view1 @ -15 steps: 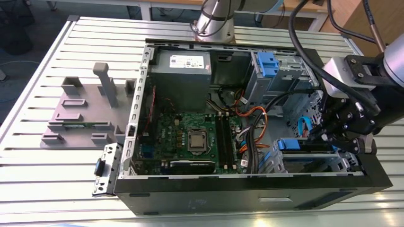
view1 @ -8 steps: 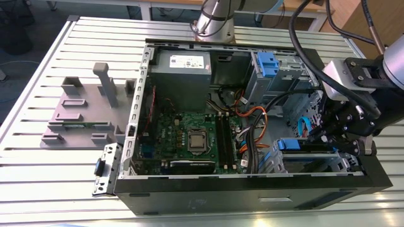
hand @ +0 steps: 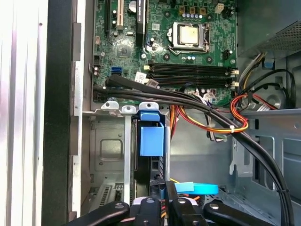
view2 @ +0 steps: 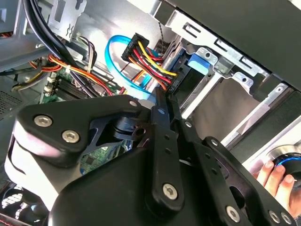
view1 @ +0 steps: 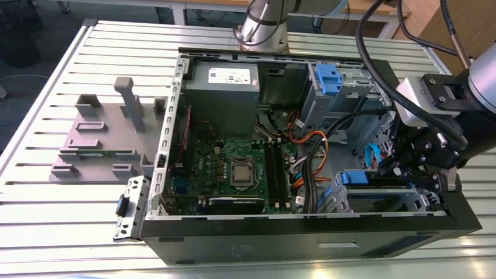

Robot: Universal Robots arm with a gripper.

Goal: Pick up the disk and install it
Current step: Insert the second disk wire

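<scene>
The disk (view1: 360, 177) stands on edge in the drive bay at the front corner of the open computer case (view1: 310, 238), on the exterior view's right; its blue carrier tab (hand: 151, 139) points toward the motherboard. My gripper (view1: 399, 170) reaches into the case from the exterior view's right. Its black fingers (hand: 170, 195) sit shut together beside the disk's outer end, and it does not hold the disk. In the second wrist view the gripper (view2: 164, 101) ends beside the blue carrier (view2: 197, 63) and a black cable connector (view2: 171, 82).
Bundles of black, orange and blue cables (hand: 211, 117) cross right beside the bay. A second blue-tabbed drive cage (view1: 329, 78) sits by the grey power supply (view1: 220, 87). A grey stand with posts (view1: 101, 139) rests on the slatted table. A person's hand (view2: 273, 174) is near the wrist.
</scene>
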